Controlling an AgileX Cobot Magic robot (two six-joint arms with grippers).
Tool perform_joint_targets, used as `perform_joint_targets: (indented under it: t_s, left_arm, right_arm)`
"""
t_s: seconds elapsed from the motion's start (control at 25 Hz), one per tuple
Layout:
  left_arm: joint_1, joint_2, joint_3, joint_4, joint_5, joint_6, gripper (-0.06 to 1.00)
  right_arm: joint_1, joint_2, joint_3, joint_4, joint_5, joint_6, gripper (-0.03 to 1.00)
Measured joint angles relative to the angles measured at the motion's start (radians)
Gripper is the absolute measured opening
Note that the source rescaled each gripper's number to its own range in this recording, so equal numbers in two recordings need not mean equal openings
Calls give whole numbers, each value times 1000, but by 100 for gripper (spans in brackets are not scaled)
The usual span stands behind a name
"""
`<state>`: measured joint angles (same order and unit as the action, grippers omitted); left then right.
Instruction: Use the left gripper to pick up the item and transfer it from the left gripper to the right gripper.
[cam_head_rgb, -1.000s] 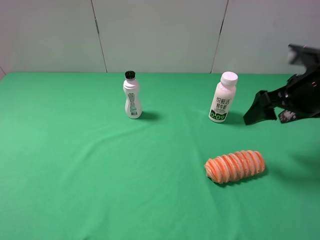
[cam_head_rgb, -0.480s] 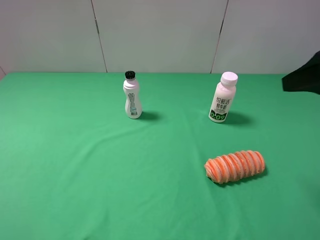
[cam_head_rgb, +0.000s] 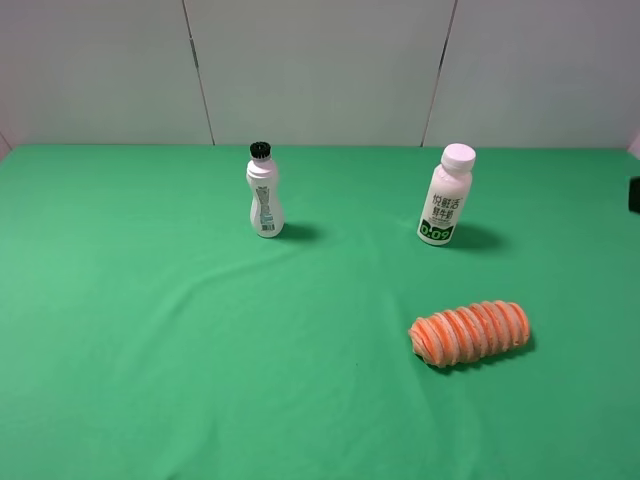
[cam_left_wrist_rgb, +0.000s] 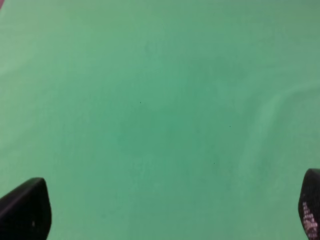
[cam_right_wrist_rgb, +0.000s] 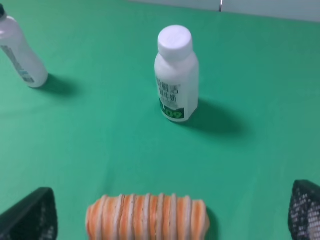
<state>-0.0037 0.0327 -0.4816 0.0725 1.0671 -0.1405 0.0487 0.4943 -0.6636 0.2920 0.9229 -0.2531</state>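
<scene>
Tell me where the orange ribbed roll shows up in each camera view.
Exterior high: the orange ribbed roll lies on the green cloth, lower right of centre.
Left wrist: not in it.
Right wrist: at the lower edge, centre.
Shared landmark: the white-capped bottle standing behind the roll.

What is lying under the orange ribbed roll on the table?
Only the green cloth shows under and around the orange roll, with its shadow. The roll's underside is covered, so I cannot see there.

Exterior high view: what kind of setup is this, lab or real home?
Most likely a lab test bench, not a home: a plain green cloth over the table, bare white wall panels behind, and only staged props, two white bottles and an orange ribbed roll.
</scene>
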Motion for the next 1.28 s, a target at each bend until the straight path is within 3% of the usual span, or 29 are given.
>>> perform_joint_targets:
  t_s: [0.16,0.32,0.6,0.68,1.28]
  left_arm:
    - [0,0,0,0,0,0,100]
    - [0,0,0,0,0,0,100]
    - [0,0,0,0,0,0,100]
    - [0,0,0,0,0,0,100]
    - [0,-36,0,2,-1,0,100]
  right_arm:
    - [0,-130,93,-7,-36,20,100]
    - [0,-240,136,-76,-37,53,100]
    - [0,-375,141,-215,69,203,100]
    - [0,-408,148,-221,104,208,100]
    - [0,-461,157,-221,95,216,100]
